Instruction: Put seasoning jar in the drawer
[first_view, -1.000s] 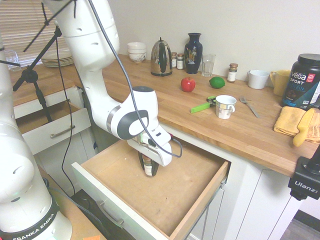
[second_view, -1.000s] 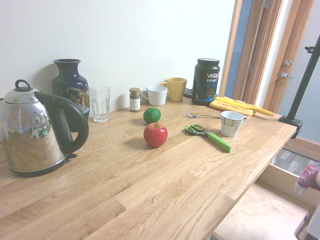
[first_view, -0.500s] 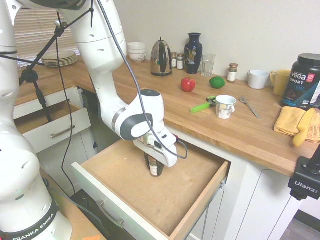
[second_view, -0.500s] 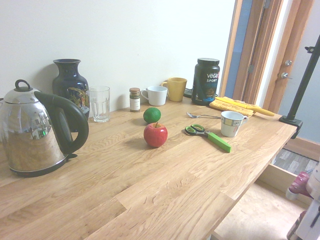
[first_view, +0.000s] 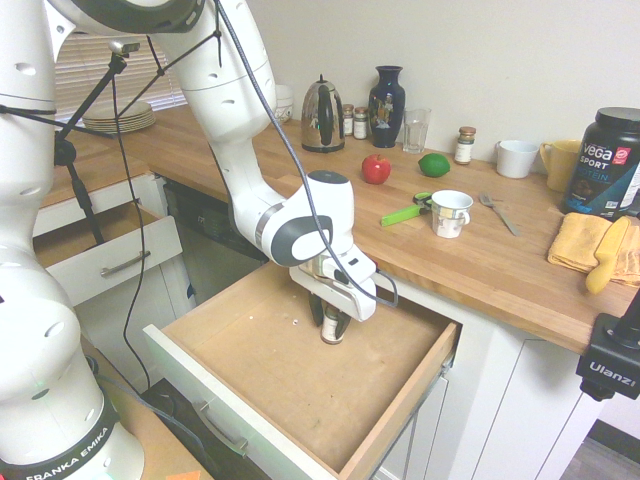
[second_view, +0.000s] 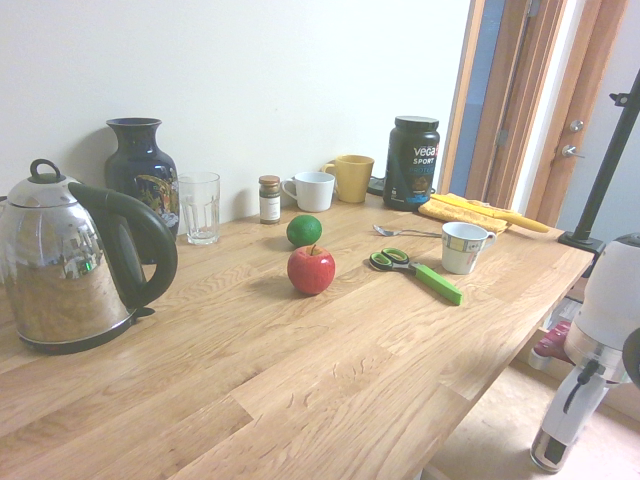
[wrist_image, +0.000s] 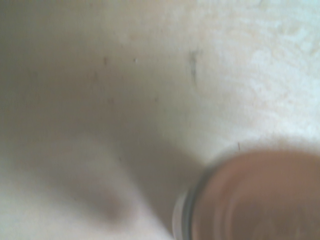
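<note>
jar: the seasoning jar (first_view: 333, 326) is upright, long axis pretty much vertical, top end tucked up into the gripper, base down toward the drawer floor. Can't tell if the base is actually touching the wood or just above it.
jar spot: inside the drawer (first_view: 385, 438), toward its back edge near the bench front, roughly mid-width.
jaws: clamped on the jar's upper part, one finger on each side, so the lid end is mostly hidden. The gripper (first_view: 330, 318) points straight down.
second exterior view: the gripper (second_view: 553, 452) shows at the lower right, below the bench edge; something pale hangs at its tip, probably the jar, but too washed out to be sure.
wrist view: blurry, a round brownish shape with a pale rim at the lower right over light wood. That's the jar (wrist_image: 250, 200) from close up.
drawer: pulled wide open, bare light-wood base, white front with a bar handle (first_view: 222, 430) at the near edge.
bench: apple (first_view: 376, 169), lime (first_view: 434, 165) and green scissors (first_view: 407, 211) sit mid-bench, well apart from the drawer; a white mug (first_view: 450, 213) stands just beside the scissors.
</note>
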